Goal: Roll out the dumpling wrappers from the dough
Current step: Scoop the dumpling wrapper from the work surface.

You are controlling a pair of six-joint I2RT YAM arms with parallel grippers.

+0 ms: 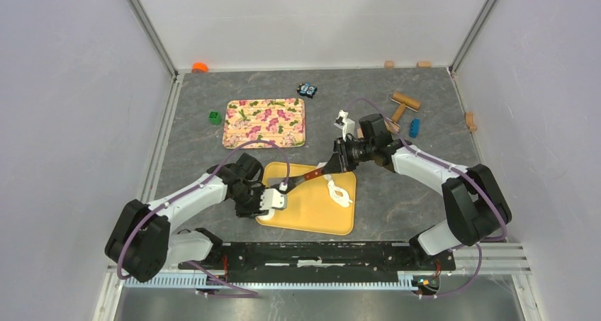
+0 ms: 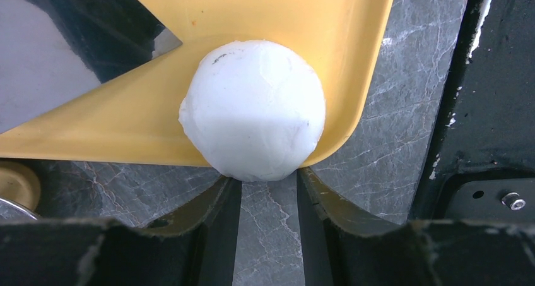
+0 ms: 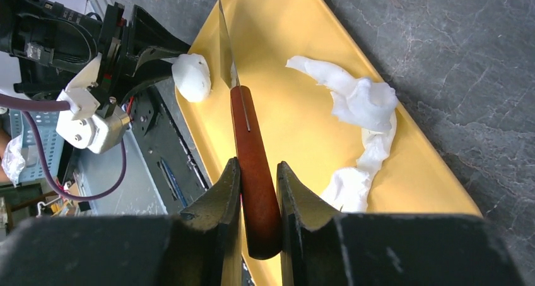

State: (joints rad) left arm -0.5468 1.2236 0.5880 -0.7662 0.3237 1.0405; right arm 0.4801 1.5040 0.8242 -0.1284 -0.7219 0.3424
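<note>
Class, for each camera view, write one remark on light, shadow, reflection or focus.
Top external: even, diffuse light, faint shadows only; the walls splay from the wide lens. Left wrist: the dough ball is bright above, shaded below; the knife mirrors dark shapes. Right wrist: the right end effector is dark and soft-edged; the dough strip looks very bright.

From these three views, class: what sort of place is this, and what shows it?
Probably a robot lab cell staged as a kitchen: plain white walls, a yellow board carrying dough, a knife in the right pincer.
</note>
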